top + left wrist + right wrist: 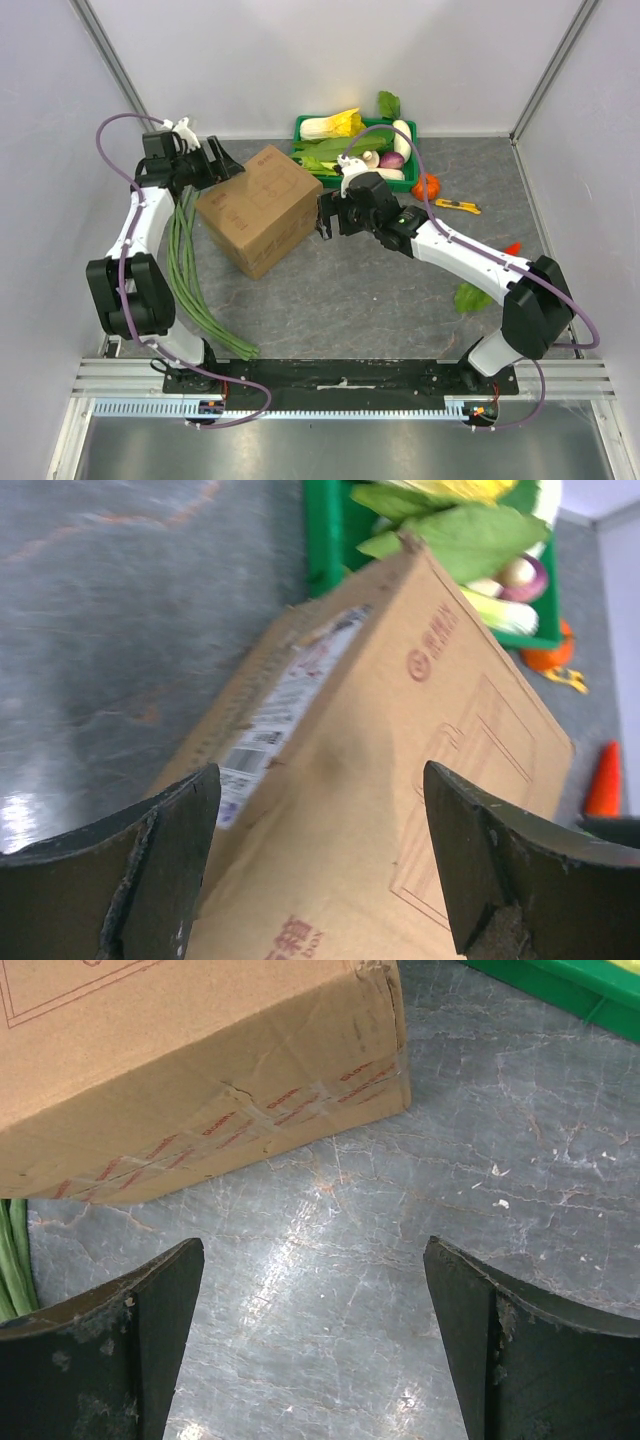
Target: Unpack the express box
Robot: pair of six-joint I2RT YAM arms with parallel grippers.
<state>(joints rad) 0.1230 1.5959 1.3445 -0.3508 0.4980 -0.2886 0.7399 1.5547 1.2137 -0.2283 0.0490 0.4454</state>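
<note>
The left gripper (pixel 222 160) is hanging over the far-left edge of the express box (pixel 260 210). Its jaws are standing wide apart and gripping nothing. In the left wrist view its fingers (pixel 160 870) are framing the box's top face, and whether they are touching the cardboard cannot be told. A bundle of long green beans (pixel 190 270) is lying on the table (pixel 350 300), just beside the box's left side and trailing toward the near edge.

The box is sitting closed on the table, left of centre between the two arms and turned so that one corner is pointing at the near edge. Its long axis is running from near-left to far-right, toward the green tray (pixel 298 125) just beyond the box's far corner. A white label (pixel 290 695) is facing the far-left side. A taped seam with red print (pixel 250 1120) is crossing the side facing near-right.

The right gripper (pixel 325 215) is hovering just beside the box's right corner. Its jaws are spread fully, holding nothing and touching nothing, with bare table showing between the fingers (pixel 150 1340).

Further right of the box, an orange round fruit (pixel 427 186) and a yellow knife (pixel 458 207) are lying near each other, and a green leaf (pixel 466 297) is resting well apart from the box.
</note>
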